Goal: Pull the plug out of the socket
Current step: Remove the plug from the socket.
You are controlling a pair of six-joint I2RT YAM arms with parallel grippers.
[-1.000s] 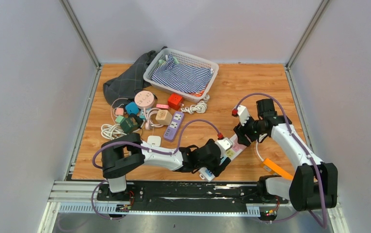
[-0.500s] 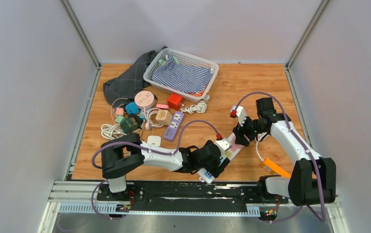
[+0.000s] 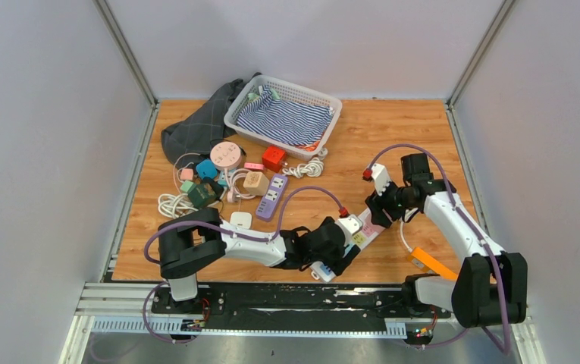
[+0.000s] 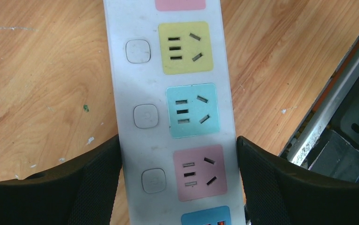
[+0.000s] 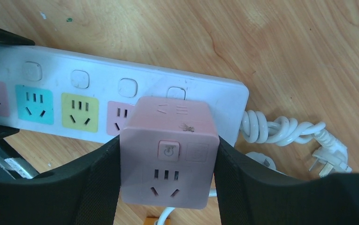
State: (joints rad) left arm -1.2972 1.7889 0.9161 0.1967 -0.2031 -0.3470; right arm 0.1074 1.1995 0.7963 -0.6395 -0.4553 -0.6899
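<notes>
A white power strip (image 4: 142, 70) with yellow, cyan and pink sockets lies on the wooden table near the front edge. My left gripper (image 4: 177, 183) is shut on its near end, one finger on each long side; in the top view it (image 3: 338, 254) is at the strip (image 3: 360, 237). A pink cube plug (image 5: 168, 140) with a power button sits over the far end of the strip (image 5: 97, 79). My right gripper (image 5: 167, 151) is shut on the cube's two sides. I cannot tell whether its pins are still in the socket.
The strip's coiled white cord and plug (image 5: 290, 133) lie just right of it. An orange object (image 3: 432, 263) sits by the right arm's base. A pile of adapters and cords (image 3: 226, 178), a purple strip (image 3: 271, 196) and a basket (image 3: 283, 114) are at the back left. The metal rail (image 4: 337, 103) is close by.
The right wrist swayed slightly left and back again with the pink cube in its grip. The left gripper and the strip have hardly moved.
</notes>
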